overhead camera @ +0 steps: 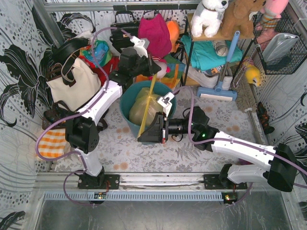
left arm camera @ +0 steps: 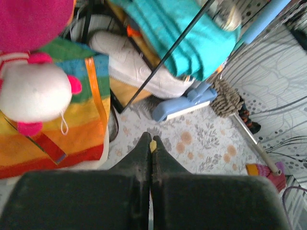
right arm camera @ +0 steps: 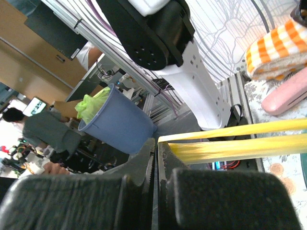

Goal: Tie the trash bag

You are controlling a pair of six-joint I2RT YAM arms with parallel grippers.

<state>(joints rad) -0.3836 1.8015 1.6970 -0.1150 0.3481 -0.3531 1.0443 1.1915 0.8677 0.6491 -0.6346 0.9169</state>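
Observation:
The trash bag (overhead camera: 139, 109), yellow-green with pale paper inside, sits in the teal round bin (overhead camera: 125, 98) at the table's middle. One long yellow strip (overhead camera: 148, 103) of it is stretched taut over the bin, from far to near. My left gripper (overhead camera: 156, 71) is shut on the strip's far end above the bin's far rim; a bit of yellow (left arm camera: 152, 145) shows between its tips (left arm camera: 152, 141). My right gripper (overhead camera: 143, 136) is shut on the near end, just in front of the bin. In the right wrist view the strip (right arm camera: 240, 143) runs right from the jaws (right arm camera: 157, 143).
A cream tote bag (overhead camera: 72, 85) with black handles stands left of the bin. An orange checked cloth (overhead camera: 52, 143) lies at the near left. A shelf with soft toys (overhead camera: 211, 17) and a blue mop (overhead camera: 218, 91) stand at the back right. Rainbow fabric (left arm camera: 72, 120) lies behind the bin.

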